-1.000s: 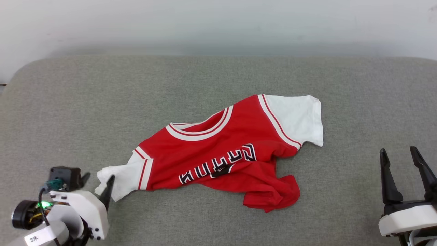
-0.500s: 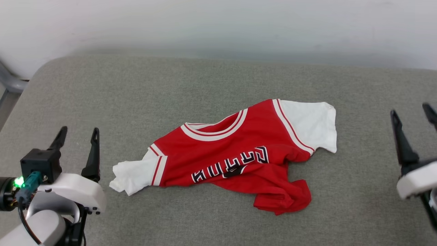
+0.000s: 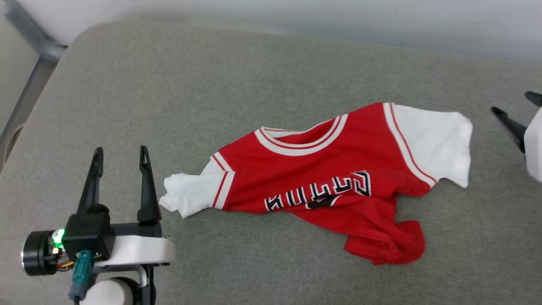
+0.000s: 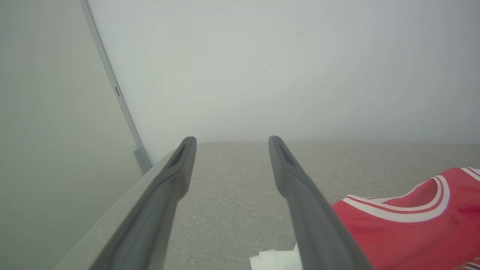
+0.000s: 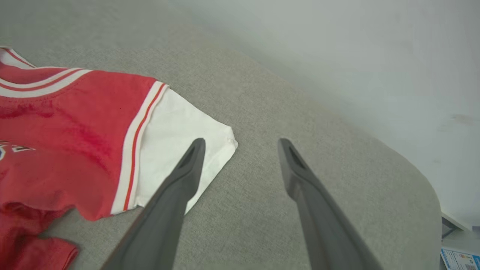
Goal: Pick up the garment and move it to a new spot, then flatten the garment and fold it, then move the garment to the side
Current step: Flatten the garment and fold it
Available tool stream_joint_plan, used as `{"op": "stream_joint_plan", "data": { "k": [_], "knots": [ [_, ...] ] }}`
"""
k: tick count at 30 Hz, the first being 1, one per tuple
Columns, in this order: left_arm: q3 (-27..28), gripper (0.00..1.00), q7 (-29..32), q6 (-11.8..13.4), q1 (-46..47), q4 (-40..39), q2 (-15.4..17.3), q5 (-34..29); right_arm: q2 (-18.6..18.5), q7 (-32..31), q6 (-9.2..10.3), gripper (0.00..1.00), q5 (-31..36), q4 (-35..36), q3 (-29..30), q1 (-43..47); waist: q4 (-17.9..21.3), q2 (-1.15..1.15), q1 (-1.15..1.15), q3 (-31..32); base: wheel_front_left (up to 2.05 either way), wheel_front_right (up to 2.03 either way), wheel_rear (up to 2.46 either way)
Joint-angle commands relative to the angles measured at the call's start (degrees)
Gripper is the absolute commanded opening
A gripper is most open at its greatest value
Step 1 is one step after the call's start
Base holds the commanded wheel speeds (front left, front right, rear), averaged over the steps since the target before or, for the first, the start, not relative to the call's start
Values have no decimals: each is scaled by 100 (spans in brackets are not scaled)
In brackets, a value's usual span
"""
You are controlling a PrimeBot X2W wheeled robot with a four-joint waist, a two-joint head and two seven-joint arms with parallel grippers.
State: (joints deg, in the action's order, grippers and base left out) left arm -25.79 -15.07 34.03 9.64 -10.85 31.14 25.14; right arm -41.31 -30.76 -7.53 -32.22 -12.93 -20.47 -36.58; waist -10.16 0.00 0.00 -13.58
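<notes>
The garment (image 3: 330,178) lies rumpled on the grey cushion (image 3: 190,76), hem bunched. My left gripper (image 3: 122,149) sits just beside one sleeve end, my right gripper (image 3: 511,101) near the other. Both jaws are spread wide and empty. Plan: pinch both shoulders, lift evenly so nothing drags.

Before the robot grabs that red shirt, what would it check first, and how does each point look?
1. Left gripper open and empty: ok.
2. Right gripper open and empty: ok.
3. Garment lying free on the grey cushion: ok.
4. Garment flat: not ok; red hem is bunched and one white sleeve is crumpled.
5. Crumpled sleeve touching the left gripper's finger: cannot tell.
</notes>
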Motion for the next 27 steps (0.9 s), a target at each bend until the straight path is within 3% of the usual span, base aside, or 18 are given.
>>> {"op": "stream_joint_plan", "data": {
  "k": [1, 5, 9, 18, 25, 26, 27],
  "knots": [
    [130, 100, -13, -72, -70, -14, -149, -141, -80, -266, 8, 100, -132, -115, -143, -212, -249, 0, 0, -255, 0, 0, 0],
    [473, 100, -13, -396, -207, -16, -718, -535, -308, -1211, 8, 100, -407, -495, -630, -749, -471, 0, 0, -512, 0, 0, 0],
    [805, 100, -13, -710, -284, 19, -1216, -861, -432, -1712, 8, 100, -511, -811, -1030, -1176, -647, 0, 0, -762, 0, 0, 0],
    [1479, 100, -14, -1388, -314, 52, -2047, -1411, -489, -1959, 8, 100, -482, -1496, -1847, -1496, -801, 0, 0, -1217, 0, 0, 0],
    [1830, 100, -14, -1712, -280, 68, -2355, -1719, -405, -1979, 8, 100, -732, -1866, -2233, -1304, -743, 0, 0, -1294, 0, 0, 0],
    [1883, 100, -14, -1749, -287, 71, -2389, -1754, -394, -1884, 8, 85, -783, -1884, -2244, -1314, -717, 0, 0, -1282, 0, 0, 0],
    [1933, 100, -14, -1799, -300, 92, -2412, -1785, -380, -1805, 8, 0, -831, -1894, -2250, -1343, -692, 0, 0, -1262, 0, 0, 0]
  ]
}}
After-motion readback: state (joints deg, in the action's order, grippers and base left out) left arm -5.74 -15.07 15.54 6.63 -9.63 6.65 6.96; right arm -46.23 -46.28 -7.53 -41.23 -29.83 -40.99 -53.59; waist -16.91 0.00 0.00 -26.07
